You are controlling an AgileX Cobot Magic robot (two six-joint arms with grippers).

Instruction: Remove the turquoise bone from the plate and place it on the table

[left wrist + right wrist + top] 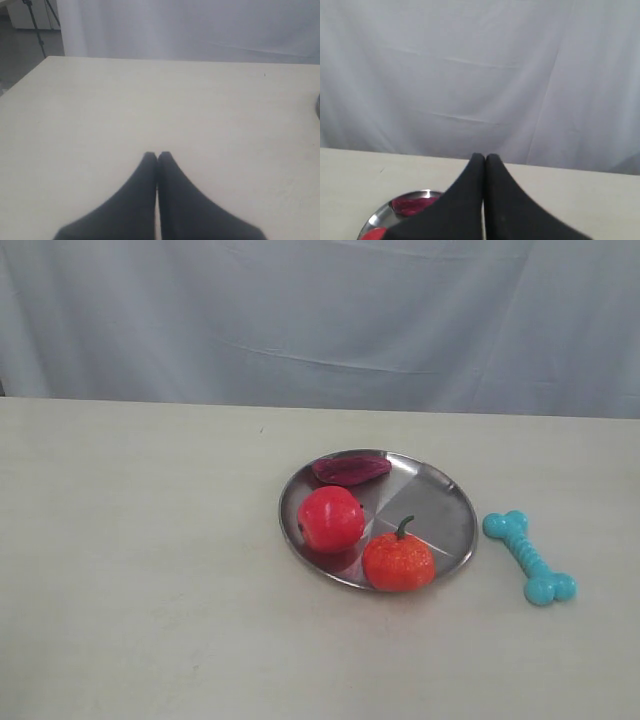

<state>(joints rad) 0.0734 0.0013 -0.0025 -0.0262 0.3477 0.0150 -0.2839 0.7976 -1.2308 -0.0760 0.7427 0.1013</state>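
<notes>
Both left gripper [158, 155] and right gripper [485, 157] are closed, empty; the turquoise bone [529, 556] lies on the table [150, 590] beside the plate [452, 512], so the task looks done and nothing more is needed.

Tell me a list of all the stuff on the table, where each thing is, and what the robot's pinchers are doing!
turquoise bone: lying on the table, just right of the plate in the exterior view, none of it on the plate
plate: holds three things
red apple: on the plate's left part
orange fruit: at the plate's near rim, dark stem up
dark red piece: at the plate's far rim
left gripper: shut, empty
right gripper: shut, empty
task: looks done
</notes>
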